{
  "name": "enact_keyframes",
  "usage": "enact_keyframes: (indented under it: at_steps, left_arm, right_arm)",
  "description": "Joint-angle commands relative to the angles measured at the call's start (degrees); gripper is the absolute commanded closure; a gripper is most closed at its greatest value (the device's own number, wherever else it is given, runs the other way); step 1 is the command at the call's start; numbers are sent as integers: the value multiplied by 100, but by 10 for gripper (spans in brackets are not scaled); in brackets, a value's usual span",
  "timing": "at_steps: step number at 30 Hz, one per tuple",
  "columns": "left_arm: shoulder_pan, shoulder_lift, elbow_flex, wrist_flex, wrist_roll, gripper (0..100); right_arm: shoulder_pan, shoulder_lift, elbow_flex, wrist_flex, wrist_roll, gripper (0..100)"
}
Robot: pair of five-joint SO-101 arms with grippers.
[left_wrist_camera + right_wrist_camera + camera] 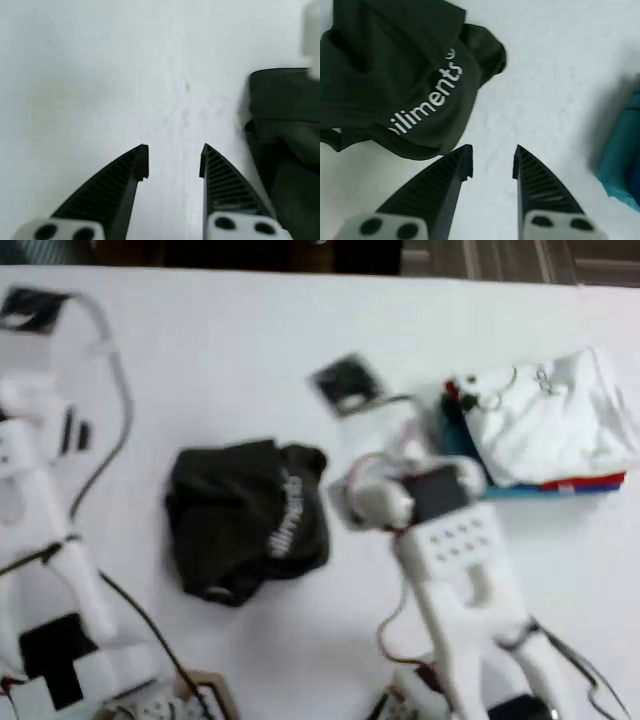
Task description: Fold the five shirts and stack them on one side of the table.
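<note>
So here's where we're at. The black shirt sits around the middle of the table in a loose, lumpy bundle, with its white print facing up. It's not neatly folded, and nothing is touching it.

The stack of folded shirts is well apart from the black shirt, on the right arm's side and a bit farther back. A white shirt is on top, and we can see red and blue layers peeking out under it, plus a teal one at the edge facing the black shirt.

The right arm stands between the black shirt and the stack. Its jaws are apart with nothing in them, over bare table just beside the black shirt's printed edge, and the teal edge is off on their other side.

The left arm is on the opposite side of the black shirt, well apart from it, with a dark cable trailing along it. Its jaws are apart too, holding nothing, over plain table with the black shirt off to one side. We can't tell how high either pair is above the table.
</note>
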Motion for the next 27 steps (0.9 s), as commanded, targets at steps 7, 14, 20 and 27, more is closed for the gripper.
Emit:
enact_keyframes:
  at_steps: [7,14,20,27]
  left_arm:
    - [-1257,-229,1349,-914,-598,815]
    - [-1662,-246,1516,-1160,-607,815]
    - [-1846,-246,1508,-1160,-615,815]
    - [-1864,-246,1534,-1160,-615,815]
  right_arm:
    - [-901,2677,-2901,-145,-202,748]
    - [-1218,5262,-5257,57,-1257,747]
    - [-1156,7029,-7033,708,-1609,747]
    - [-1138,8338,-8800,1675,-1609,748]
